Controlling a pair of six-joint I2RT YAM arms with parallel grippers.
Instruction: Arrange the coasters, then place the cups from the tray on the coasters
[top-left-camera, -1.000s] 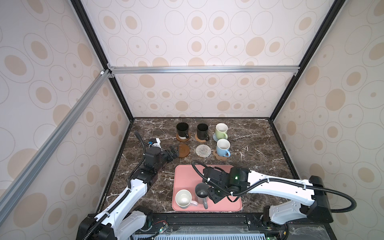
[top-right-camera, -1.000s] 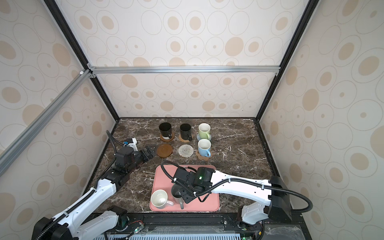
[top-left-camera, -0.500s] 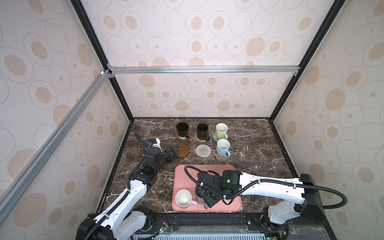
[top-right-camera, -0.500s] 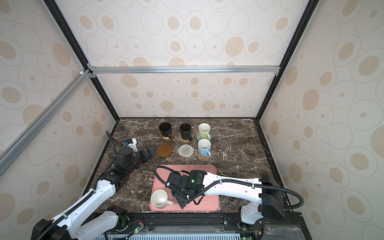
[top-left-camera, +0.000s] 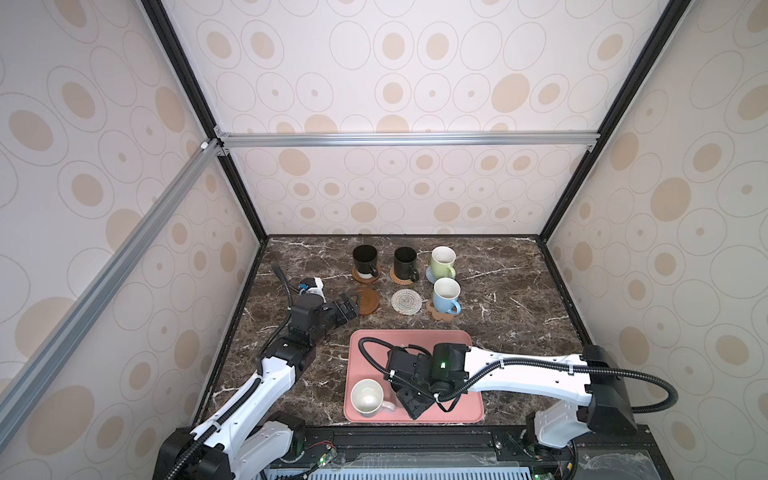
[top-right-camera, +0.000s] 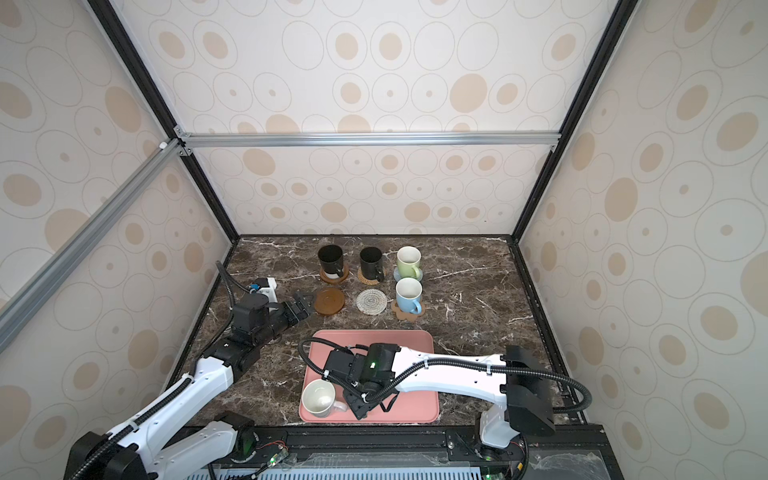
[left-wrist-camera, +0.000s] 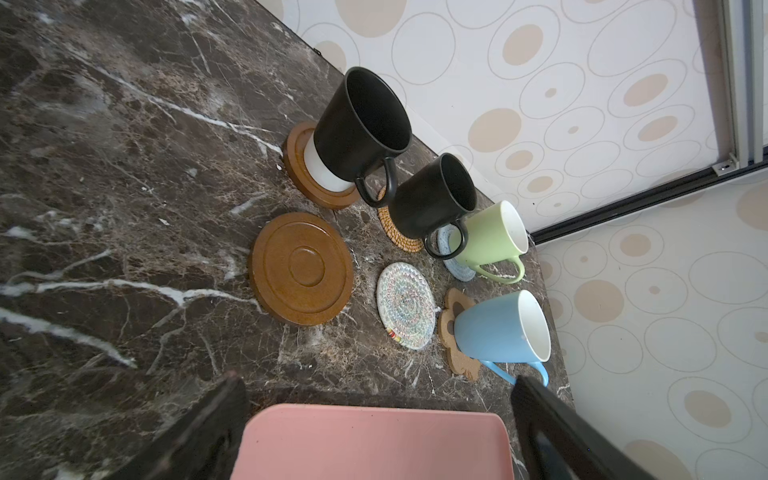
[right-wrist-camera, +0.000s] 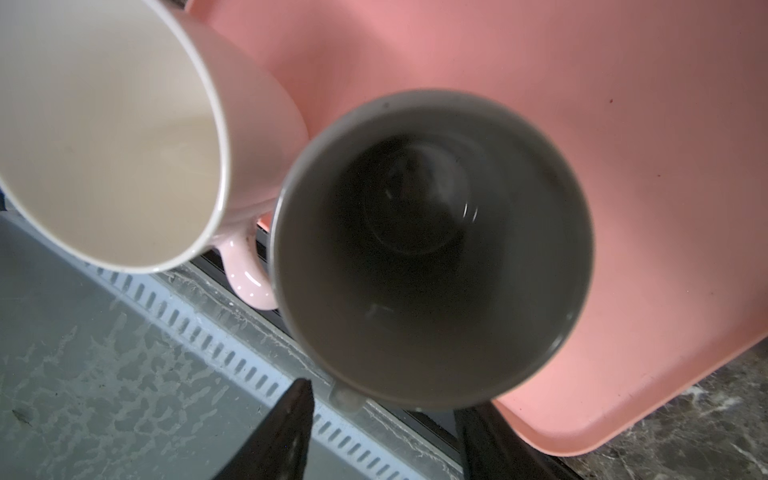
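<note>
Straddling grey mug (right-wrist-camera: 432, 249) handle, right pincer (right-wrist-camera: 386, 399) apparently parted.

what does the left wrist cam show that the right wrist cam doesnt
Only the left wrist view: two black handled mugs, a light green mug, a light blue mug, a bare brown wooden disc coaster and a bare whitish woven round coaster.
Only the right wrist view: a grey ceramic mug and a white mug with a pinkish handle, close together.
Both: the flat pink rectangular tray and the dark brown marble tabletop.
</note>
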